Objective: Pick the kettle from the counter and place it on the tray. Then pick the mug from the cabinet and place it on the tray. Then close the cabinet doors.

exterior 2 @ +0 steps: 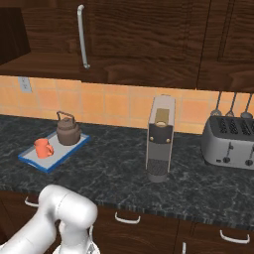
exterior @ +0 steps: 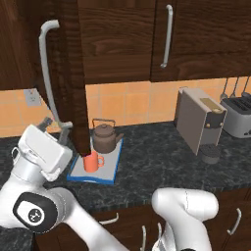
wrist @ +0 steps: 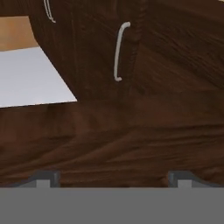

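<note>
Kettle (exterior: 104,137) and mug (exterior: 91,161) both sat on the blue-rimmed tray (exterior: 112,172) at lower left of the bench (exterior: 147,166), so door-closing was apparently in hand. The gripper (exterior: 55,131), fingers spread, faced the open cabinet door (exterior: 73,73); pushing it shut seemed next.

Orange tiled backsplash (exterior 2: 114,106), wall outlet (exterior: 32,97)

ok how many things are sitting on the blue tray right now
2. The brown kettle stands at the back of the blue-rimmed tray; the orange-red mug sits in front of it. In the left base view the open cabinet door may hide more.
</note>
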